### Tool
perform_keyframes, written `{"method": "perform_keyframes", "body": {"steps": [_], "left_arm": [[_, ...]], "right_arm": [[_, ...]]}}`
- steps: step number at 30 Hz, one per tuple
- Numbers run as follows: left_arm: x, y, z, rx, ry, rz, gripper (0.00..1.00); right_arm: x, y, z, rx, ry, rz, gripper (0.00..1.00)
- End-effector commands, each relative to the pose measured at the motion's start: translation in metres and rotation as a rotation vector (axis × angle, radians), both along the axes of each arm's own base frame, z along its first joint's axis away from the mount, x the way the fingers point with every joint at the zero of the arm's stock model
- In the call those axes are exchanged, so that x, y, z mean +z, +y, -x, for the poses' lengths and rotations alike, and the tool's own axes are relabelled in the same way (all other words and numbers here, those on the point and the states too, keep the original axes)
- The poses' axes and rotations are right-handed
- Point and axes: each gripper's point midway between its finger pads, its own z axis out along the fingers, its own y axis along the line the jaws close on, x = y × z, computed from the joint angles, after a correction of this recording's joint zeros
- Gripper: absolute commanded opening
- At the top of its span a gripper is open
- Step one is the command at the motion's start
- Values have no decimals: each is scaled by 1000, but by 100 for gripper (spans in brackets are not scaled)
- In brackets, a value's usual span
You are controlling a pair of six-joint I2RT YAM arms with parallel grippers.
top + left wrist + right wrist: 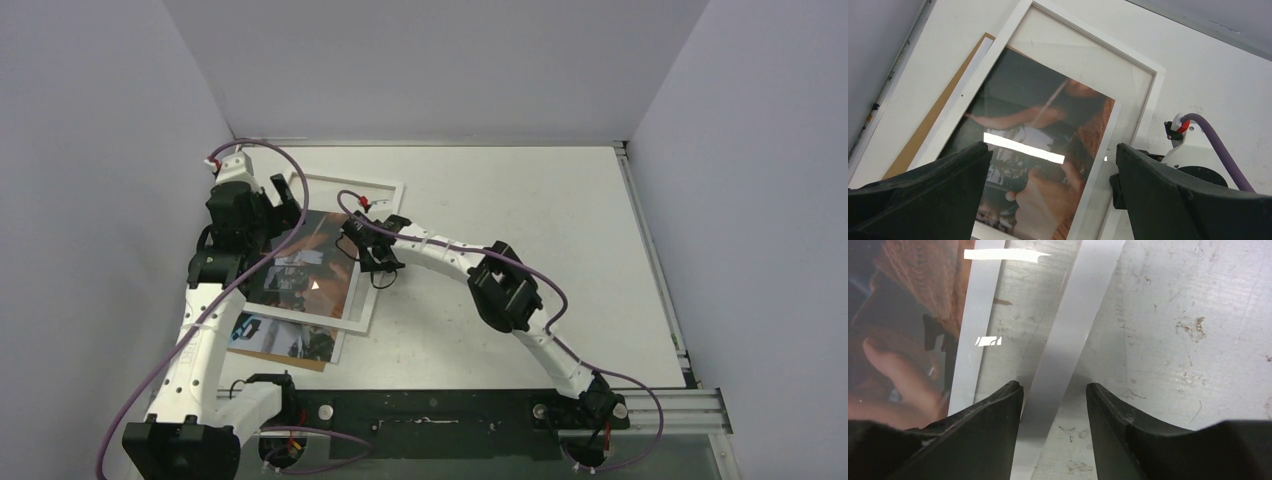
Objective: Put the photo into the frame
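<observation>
The white frame (350,182) lies flat on the table at the left. The photo (312,262), orange-tan and dark with a thin white border, lies inside it on the pane, with a bare strip of pane at the far end and along the right side. My left gripper (284,200) hovers open and empty over the frame's far left part. In the left wrist view (1050,150) its fingers span the photo (1038,120) and frame (1088,37). My right gripper (378,268) is half open and closing, its fingers straddling the frame's right rail (1073,330) beside the photo (893,315).
A brown backing board (300,360) with a printed sheet (285,338) on it pokes out from under the frame's near left end; it also shows in the left wrist view (923,135). Grey walls stand close on the left and at the back. A metal rail (655,270) runs along the table's right edge.
</observation>
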Motion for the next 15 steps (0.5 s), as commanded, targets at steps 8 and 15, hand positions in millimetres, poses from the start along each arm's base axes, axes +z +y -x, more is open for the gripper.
{"method": "perform_keyframes", "body": {"steps": [8, 15], "left_arm": [[10, -1, -2, -7, -37, -23, 97], [10, -3, -3, -1, -33, -1, 97]], "right_arm": [[42, -9, -17, -25, -107, 57, 26], [88, -3, -26, -48, -168, -21, 0]]}}
